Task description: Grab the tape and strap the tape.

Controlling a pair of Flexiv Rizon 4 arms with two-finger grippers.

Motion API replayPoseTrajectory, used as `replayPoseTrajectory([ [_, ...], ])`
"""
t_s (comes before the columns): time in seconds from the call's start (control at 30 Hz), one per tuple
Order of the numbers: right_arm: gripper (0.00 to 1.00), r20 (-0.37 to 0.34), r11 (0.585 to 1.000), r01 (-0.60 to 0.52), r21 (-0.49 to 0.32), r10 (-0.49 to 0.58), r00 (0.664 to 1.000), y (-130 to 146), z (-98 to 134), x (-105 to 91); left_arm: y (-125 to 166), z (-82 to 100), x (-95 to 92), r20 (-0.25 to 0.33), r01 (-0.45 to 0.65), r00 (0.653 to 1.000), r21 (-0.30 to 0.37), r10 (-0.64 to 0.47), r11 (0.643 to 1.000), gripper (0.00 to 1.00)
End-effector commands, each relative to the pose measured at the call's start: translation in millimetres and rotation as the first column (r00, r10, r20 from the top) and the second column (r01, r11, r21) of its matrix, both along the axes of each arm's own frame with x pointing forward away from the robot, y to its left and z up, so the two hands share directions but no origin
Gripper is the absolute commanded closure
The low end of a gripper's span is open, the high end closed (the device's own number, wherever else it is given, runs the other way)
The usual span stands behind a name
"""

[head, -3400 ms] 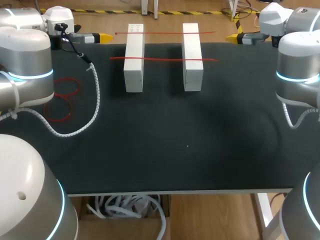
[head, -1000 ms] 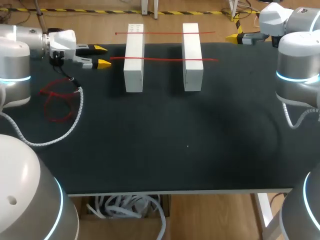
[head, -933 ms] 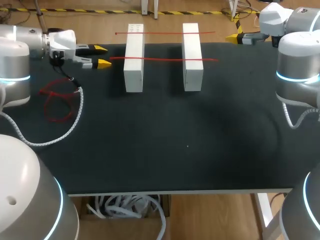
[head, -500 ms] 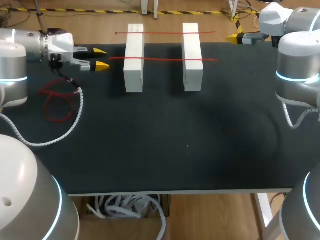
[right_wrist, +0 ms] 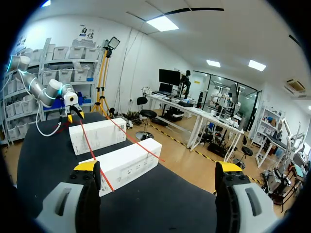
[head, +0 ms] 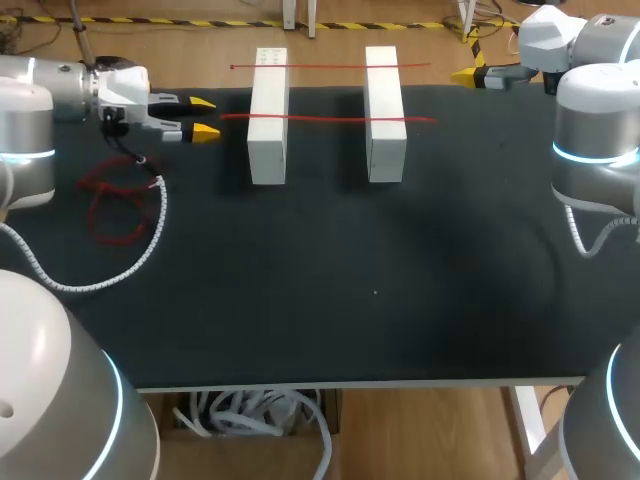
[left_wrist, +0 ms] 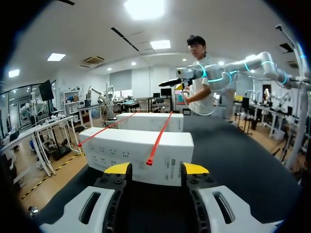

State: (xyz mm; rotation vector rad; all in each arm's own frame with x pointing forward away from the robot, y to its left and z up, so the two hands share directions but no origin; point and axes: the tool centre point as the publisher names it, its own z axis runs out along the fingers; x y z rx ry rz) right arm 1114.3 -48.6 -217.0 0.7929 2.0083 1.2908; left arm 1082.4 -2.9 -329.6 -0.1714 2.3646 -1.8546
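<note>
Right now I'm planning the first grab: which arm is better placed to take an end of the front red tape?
Probably left. The left hand, open, sits in line with the front red tape, whose left end lies just ahead of it. The right hand is farther from the tape's other end.

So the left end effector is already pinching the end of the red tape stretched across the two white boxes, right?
Not yet: the left end effector is open and short of the red tape, whose end sticks out past the nearer white box. The left wrist view shows it.
</note>
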Motion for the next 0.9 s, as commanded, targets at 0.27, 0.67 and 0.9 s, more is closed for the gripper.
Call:
replayPoseTrajectory([
  [0.27, 0.00, -0.001, 1.000, 0.000, 0.000, 0.000, 1.000, -0.3, 0.1, -0.1, -15.0, -4.7, 13.3, 0.002, 0.043, 0.999, -0.004, -0.043, 0.999, 0.58],
  [0.67, 0.00, -0.001, 1.000, 0.000, 0.000, 0.000, 1.000, -0.3, 0.1, -0.1, -10.4, 0.4, 14.2, 0.025, 0.054, 0.998, -0.003, -0.054, 0.999, 0.59],
  [0.9, 0.00, -0.001, 1.000, 0.000, 0.000, 0.000, 1.000, -0.3, 0.1, -0.1, -12.9, 4.9, 10.3, 0.033, 0.056, 0.998, -0.008, -0.055, 0.998, 0.60],
])
